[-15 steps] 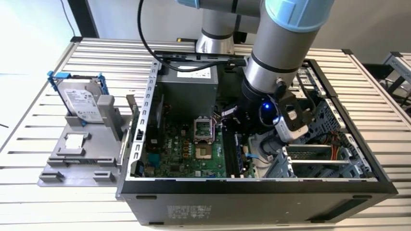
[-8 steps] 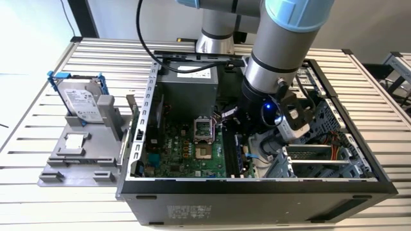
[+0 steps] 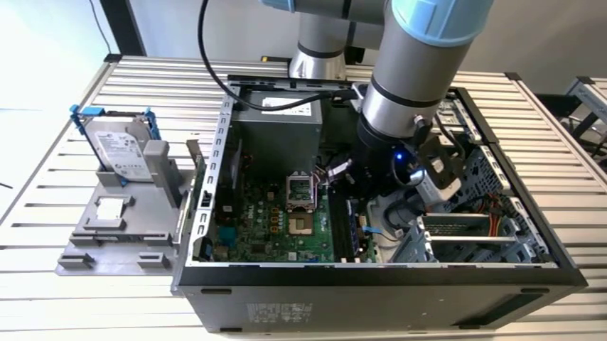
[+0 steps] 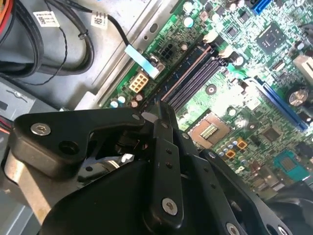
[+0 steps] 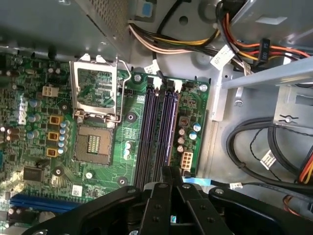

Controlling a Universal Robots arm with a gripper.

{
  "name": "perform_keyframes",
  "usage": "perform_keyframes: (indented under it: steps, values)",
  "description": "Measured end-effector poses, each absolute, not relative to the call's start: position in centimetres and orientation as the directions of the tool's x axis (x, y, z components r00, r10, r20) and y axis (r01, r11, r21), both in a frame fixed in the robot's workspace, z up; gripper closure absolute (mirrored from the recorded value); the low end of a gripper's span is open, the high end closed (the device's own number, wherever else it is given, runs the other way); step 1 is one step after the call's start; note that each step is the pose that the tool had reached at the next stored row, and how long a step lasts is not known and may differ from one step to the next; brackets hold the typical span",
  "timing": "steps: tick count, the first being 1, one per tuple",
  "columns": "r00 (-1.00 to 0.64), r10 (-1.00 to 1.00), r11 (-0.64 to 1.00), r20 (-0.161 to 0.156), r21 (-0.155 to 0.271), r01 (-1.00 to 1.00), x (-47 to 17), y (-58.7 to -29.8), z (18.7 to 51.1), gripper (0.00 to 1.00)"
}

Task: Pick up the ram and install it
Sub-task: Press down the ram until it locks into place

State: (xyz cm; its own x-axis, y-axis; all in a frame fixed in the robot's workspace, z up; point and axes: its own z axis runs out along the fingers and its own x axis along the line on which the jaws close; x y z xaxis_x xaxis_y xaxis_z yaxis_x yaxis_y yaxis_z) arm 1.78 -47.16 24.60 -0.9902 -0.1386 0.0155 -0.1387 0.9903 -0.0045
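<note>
My gripper (image 5: 171,171) is down inside the open computer case (image 3: 204,213), over the motherboard (image 5: 122,137). Its black fingers (image 4: 164,110) are closed together, tips just above the near end of the long black memory slots (image 5: 159,132). In both wrist views the tips line up with the slot nearest the board's edge (image 4: 188,73). A thin reddish-dark line runs along that slot from the fingertips. I cannot tell whether it is the ram or the slot itself. In the exterior view the arm's wrist (image 3: 394,167) hides the fingers.
An empty processor socket (image 5: 93,144) with its raised metal frame (image 5: 98,88) lies beside the slots. Cable bundles (image 5: 264,147) and a drive cage (image 3: 474,234) crowd the other side. Outside the case a grey fixture (image 3: 114,241) holds a hard drive (image 3: 119,149) in a blue frame.
</note>
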Motion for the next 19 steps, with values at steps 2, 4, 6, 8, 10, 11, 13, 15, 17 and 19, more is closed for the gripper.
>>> perform_keyframes:
  steps: [2, 4, 6, 8, 10, 11, 13, 15, 17, 19]
  values:
    - [-0.987, -0.157, 0.988, 0.016, -0.005, -0.157, 1.78, -47.16, 24.67, 1.0]
    - [-0.985, -0.172, 0.985, 0.016, -0.005, -0.172, 1.78, -47.16, 24.74, 1.0]
    - [-0.982, -0.188, 0.982, 0.015, -0.004, -0.188, 1.78, -47.16, 24.77, 1.0]
    - [-0.979, -0.202, 0.979, 0.015, -0.005, -0.202, 1.78, -47.16, 24.81, 1.0]
    - [-0.976, -0.216, 0.976, 0.015, -0.004, -0.216, 1.78, -47.16, 24.83, 1.0]
    - [-0.975, -0.223, 0.975, 0.015, -0.004, -0.223, 1.78, -47.16, 24.84, 1.0]
    - [-0.971, -0.237, 0.971, 0.015, -0.004, -0.237, 1.78, -47.16, 24.86, 1.0]
    - [-0.967, -0.253, 0.967, 0.016, -0.005, -0.253, 1.78, -47.16, 24.88, 1.0]
    - [-0.963, -0.268, 0.963, 0.015, -0.005, -0.268, 1.78, -47.16, 24.89, 1.0]
    - [-0.959, -0.283, 0.959, 0.016, -0.005, -0.284, 1.78, -47.16, 24.9, 1.0]
